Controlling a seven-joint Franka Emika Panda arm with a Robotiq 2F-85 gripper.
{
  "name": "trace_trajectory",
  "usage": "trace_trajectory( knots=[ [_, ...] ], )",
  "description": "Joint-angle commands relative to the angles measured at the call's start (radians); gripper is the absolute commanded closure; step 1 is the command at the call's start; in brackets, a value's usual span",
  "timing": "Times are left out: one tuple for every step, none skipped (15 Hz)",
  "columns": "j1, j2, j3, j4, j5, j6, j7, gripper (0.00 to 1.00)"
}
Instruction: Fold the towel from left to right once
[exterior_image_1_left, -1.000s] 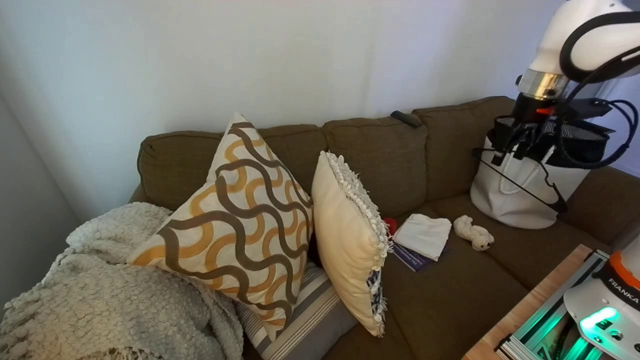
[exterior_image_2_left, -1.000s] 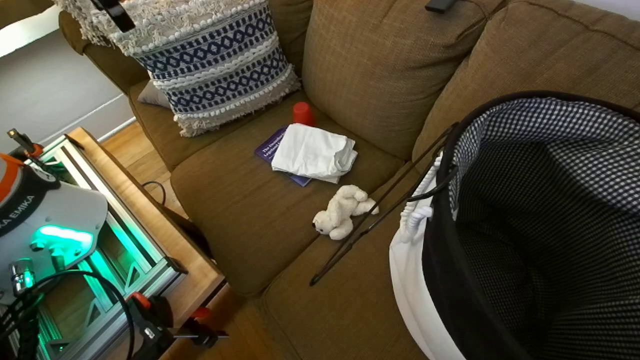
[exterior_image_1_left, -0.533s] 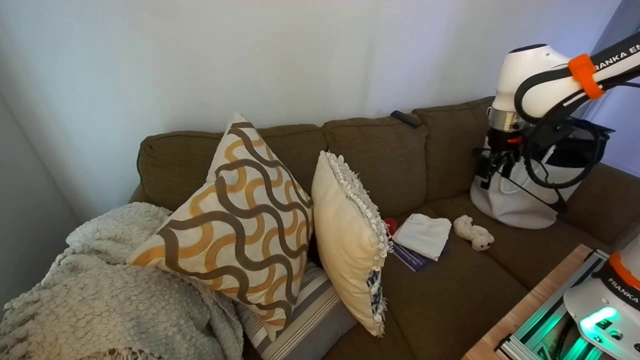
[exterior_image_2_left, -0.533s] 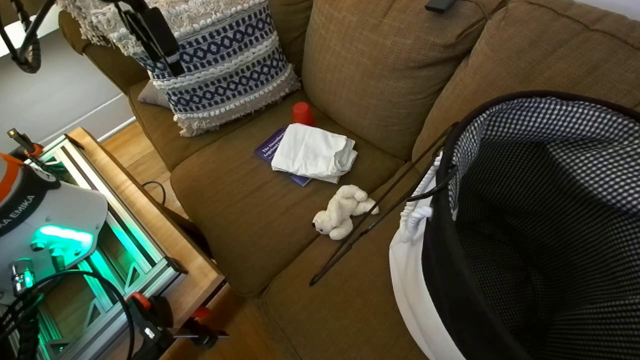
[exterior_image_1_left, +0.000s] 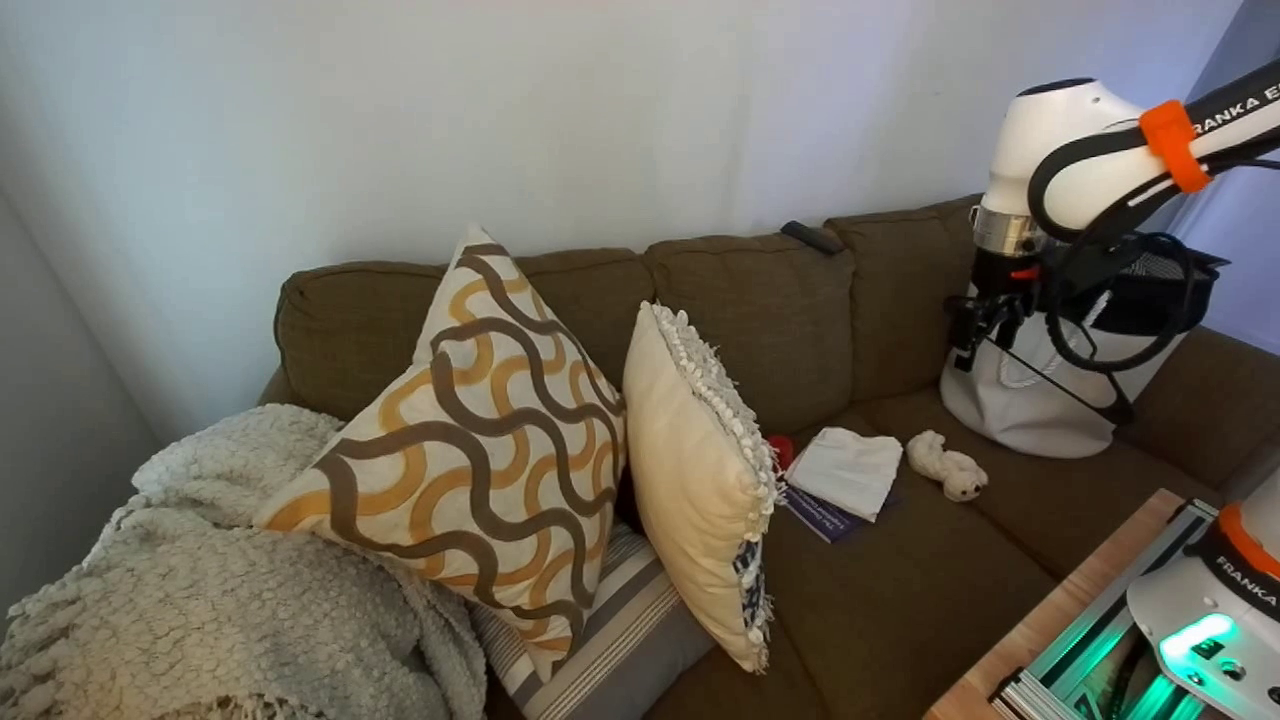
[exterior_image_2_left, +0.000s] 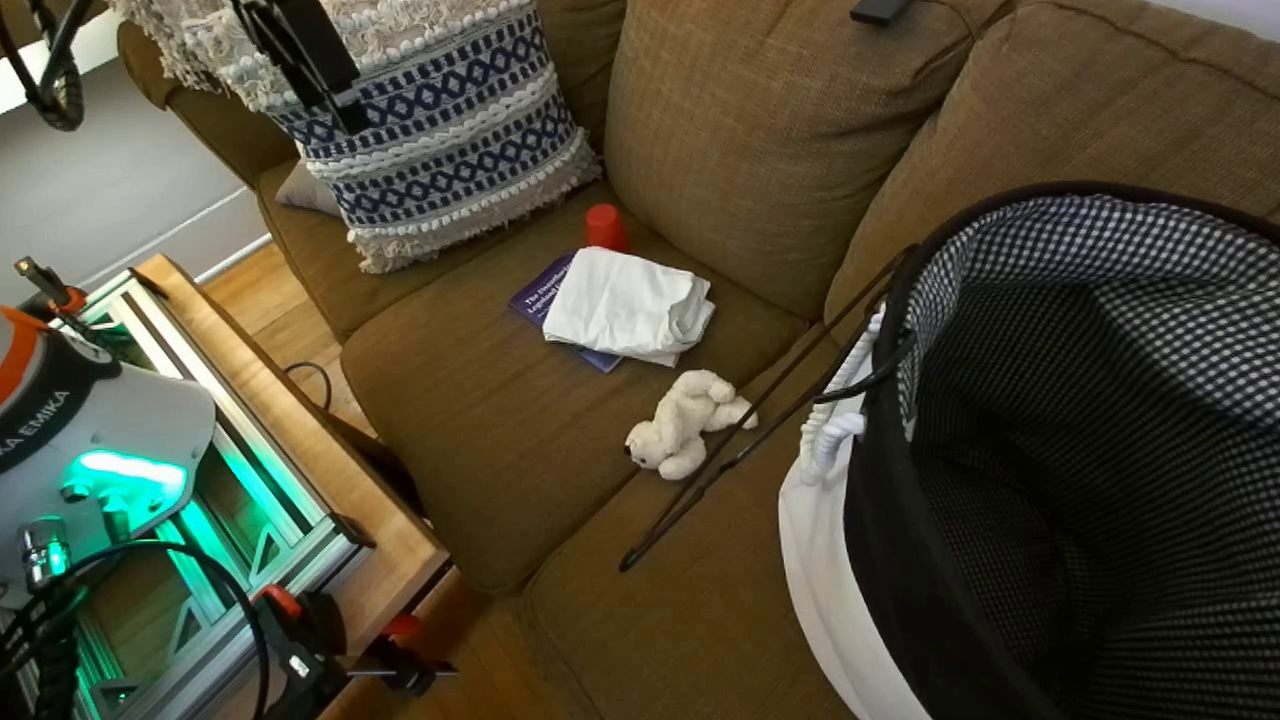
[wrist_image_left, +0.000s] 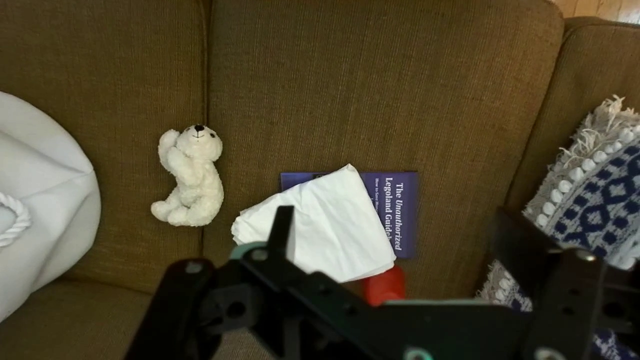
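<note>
While the white arm (exterior_image_1_left: 1045, 145) slants in from two o'clock in an exterior view and bends downward at its tip, the end effector (wrist_image_left: 392, 214) stands spread wide above the brown sofa (wrist_image_left: 375, 90). In the wrist view, the white towel (wrist_image_left: 345, 220) lies on a purple book (wrist_image_left: 406, 215), with a red cup (wrist_image_left: 386, 286) at the towel's four o'clock and a plush bear (wrist_image_left: 197, 185) at ten. Only in an exterior view does the fleecy blanket (exterior_image_1_left: 220, 580) show, at eight o'clock.
</note>
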Motion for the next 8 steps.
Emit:
trace_trajectory(
  knots=[
    [0.031, 0.183, 0.024, 0.000, -0.028, 0.132, 0.022, 0.00],
    [0.040, 0.244, 0.030, -0.003, -0.034, 0.174, 0.012, 0.00],
    [0.036, 0.309, 0.039, -0.003, -0.065, 0.220, 0.028, 0.00],
    [0.035, 0.367, 0.041, 0.002, -0.098, 0.259, 0.038, 0.00],
    [0.029, 0.432, 0.040, 0.011, -0.161, 0.296, 0.065, 0.00],
    [0.032, 0.499, 0.029, 0.027, -0.224, 0.325, 0.100, 0.00],
    [0.040, 0.566, 0.007, 0.052, -0.292, 0.349, 0.146, 0.00],
    [0.057, 0.631, -0.021, 0.080, -0.345, 0.380, 0.180, 0.00]
  ],
)
